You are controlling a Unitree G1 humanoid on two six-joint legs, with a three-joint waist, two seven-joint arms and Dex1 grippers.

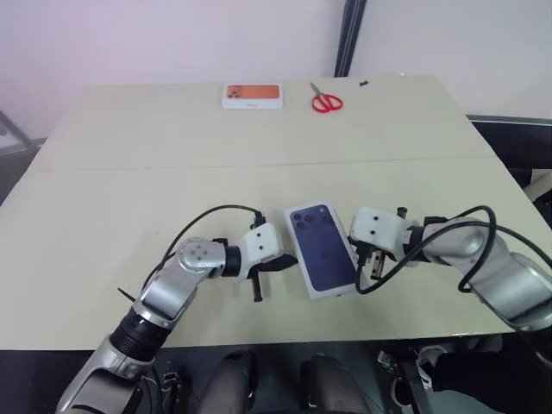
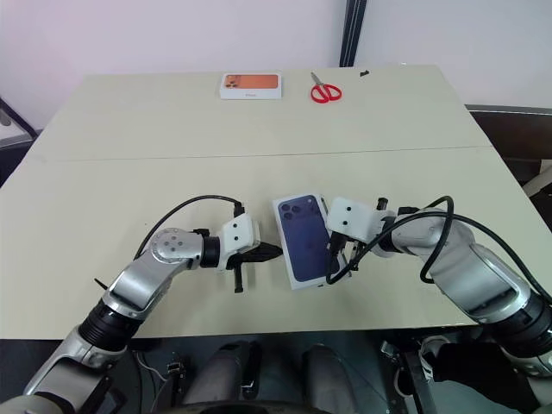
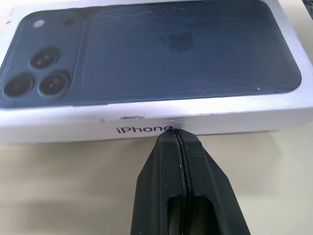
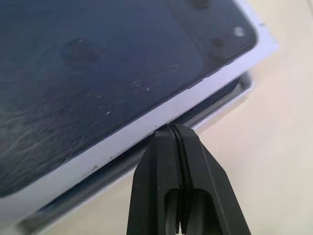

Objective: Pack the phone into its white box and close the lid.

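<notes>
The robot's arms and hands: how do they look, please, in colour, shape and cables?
Both arms are silver-grey metal with rounded joints. White blocky housings sit at the wrists. The left hand and right hand each have two black tapered fingers. Black cables loop over each forearm.

1. Your left pincer (image 3: 177, 134) is pressed shut, its tip touching the lid's (image 3: 146, 63) white side wall, just beside the printed "iPhone" lettering.
2. The lid sits on the tray.

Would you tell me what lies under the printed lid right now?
Under the lid, a white tray edge with a dark strip above it shows along the side by the right gripper; the lid sits raised there. Whether that strip is the phone, and the tray's inside, are covered.
</notes>
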